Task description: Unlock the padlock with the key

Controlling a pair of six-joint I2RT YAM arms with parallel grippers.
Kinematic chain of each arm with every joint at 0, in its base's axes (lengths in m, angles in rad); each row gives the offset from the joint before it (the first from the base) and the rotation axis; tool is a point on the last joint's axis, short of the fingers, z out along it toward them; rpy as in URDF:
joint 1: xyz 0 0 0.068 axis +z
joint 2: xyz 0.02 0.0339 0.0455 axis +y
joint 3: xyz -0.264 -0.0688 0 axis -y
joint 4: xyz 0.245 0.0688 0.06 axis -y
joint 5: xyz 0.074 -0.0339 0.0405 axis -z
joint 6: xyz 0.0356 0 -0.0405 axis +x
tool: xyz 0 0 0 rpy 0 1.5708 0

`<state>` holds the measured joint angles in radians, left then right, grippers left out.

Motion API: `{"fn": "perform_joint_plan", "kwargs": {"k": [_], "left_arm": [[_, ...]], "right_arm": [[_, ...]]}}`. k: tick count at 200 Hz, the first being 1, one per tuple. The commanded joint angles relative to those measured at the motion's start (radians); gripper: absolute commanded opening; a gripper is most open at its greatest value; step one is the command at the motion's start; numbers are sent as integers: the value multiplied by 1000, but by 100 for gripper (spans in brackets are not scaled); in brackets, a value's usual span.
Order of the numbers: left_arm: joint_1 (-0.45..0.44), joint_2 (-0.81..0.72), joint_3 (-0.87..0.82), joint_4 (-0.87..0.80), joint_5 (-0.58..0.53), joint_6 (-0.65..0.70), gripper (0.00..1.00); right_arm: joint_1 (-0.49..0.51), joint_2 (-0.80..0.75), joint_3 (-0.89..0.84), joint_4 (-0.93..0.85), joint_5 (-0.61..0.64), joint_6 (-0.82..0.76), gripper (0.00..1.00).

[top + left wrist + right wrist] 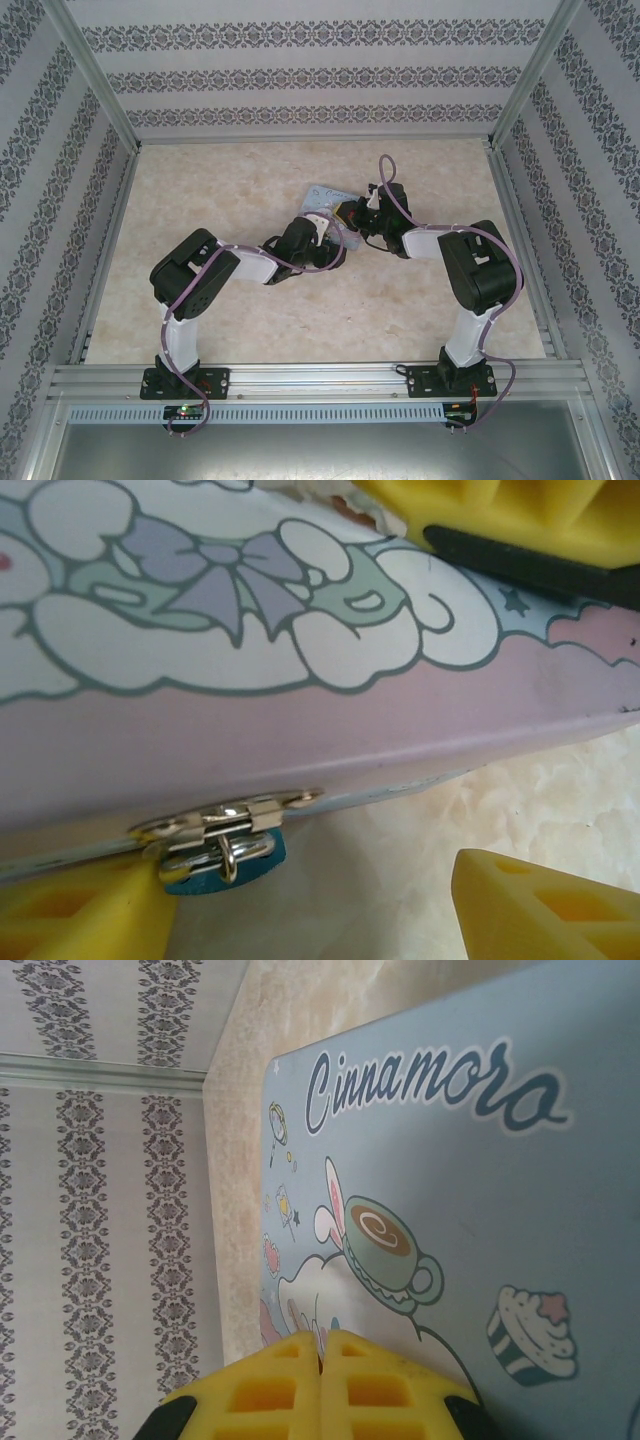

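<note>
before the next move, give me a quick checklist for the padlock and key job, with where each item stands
1. Sight of the padlock: ok, it hangs from the hasp on the edge of the tin.
2. Shackle through the hasp: ok, it looks threaded and closed.
3. Whereabouts of the key: cannot tell, too small or hidden to confirm.
4. Room in the left gripper: ok, open, the padlock beside one finger.
5. Grip of the right gripper: cannot tell, it is shut above the tin lid; anything pinched is hidden.
6. Keyhole access: cannot tell, the padlock's underside is hidden.
</note>
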<state>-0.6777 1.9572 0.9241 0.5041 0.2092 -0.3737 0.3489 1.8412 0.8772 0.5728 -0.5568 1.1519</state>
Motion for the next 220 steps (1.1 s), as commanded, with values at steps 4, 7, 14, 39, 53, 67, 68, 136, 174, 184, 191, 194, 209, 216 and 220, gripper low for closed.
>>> {"fn": "perform_joint_plan", "kwargs": {"k": [4,7,14,39,53,67,68,136,174,184,191,194,209,216,220], "left_arm": [[-14,2,-19,132,104,-91,72],[-12,0,-26,146,105,-106,71],[-7,-4,-38,179,110,-140,71],[7,6,-71,287,123,-256,71],[10,19,-85,338,126,-307,71],[13,36,-95,372,120,-345,71],[13,36,-95,376,119,-348,71],[24,69,-168,602,95,-542,68],[23,58,-179,612,100,-565,67],[21,65,-181,612,103,-567,67],[20,72,-180,614,103,-568,66],[19,75,-181,615,103,-567,66],[18,91,-179,622,104,-574,64],[15,100,-175,626,104,-578,63],[14,105,-174,630,104,-581,63]], "right_arm": [[7,38,0,-55,-4,-20,0],[6,39,-1,-54,-5,-19,0],[7,39,-3,-52,-5,-20,0],[6,41,-6,-51,-3,-21,0],[6,41,-7,-51,-5,-20,0],[6,43,-8,-50,-4,-20,0],[6,43,-8,-51,-4,-20,0],[4,36,-11,-45,-9,-18,0],[2,38,-8,-43,-12,-17,0],[2,39,-7,-43,-12,-18,0],[3,39,-6,-43,-13,-17,0],[3,41,-6,-43,-13,-18,0],[2,42,-8,-41,-12,-16,0],[2,43,-7,-40,-12,-16,0],[2,44,-7,-40,-13,-17,0]]}}
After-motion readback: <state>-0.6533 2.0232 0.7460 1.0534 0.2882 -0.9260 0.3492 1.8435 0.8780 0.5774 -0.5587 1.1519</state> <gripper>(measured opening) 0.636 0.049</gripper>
